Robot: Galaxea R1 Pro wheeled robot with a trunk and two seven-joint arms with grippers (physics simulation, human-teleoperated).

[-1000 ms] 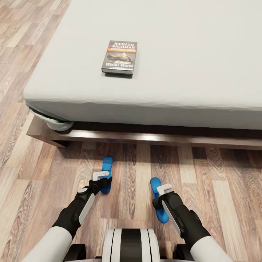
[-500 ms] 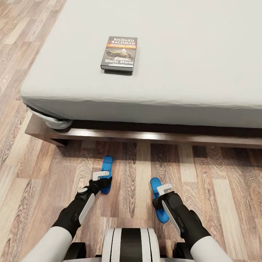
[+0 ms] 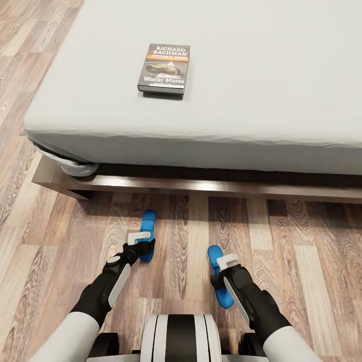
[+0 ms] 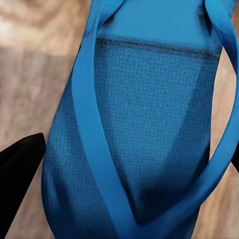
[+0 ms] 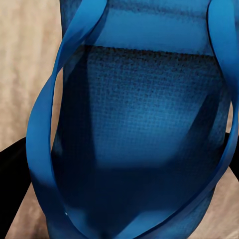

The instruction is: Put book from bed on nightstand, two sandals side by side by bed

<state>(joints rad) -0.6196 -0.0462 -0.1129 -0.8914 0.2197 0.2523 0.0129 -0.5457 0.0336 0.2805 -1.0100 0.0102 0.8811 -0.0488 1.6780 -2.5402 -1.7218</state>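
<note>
Left gripper closed around one blue sandal; right gripper closed around the other sandal, both above the floor. Book lies ahead on the bed.

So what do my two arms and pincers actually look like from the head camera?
Both arms match: white rounded upper sleeves, black forearms with a white side panel, black wrists. The left pincer and the right pincer each end in black fingers. No cables or markings visible.

2 arms low and forward, left gripper and right gripper downturned
</note>
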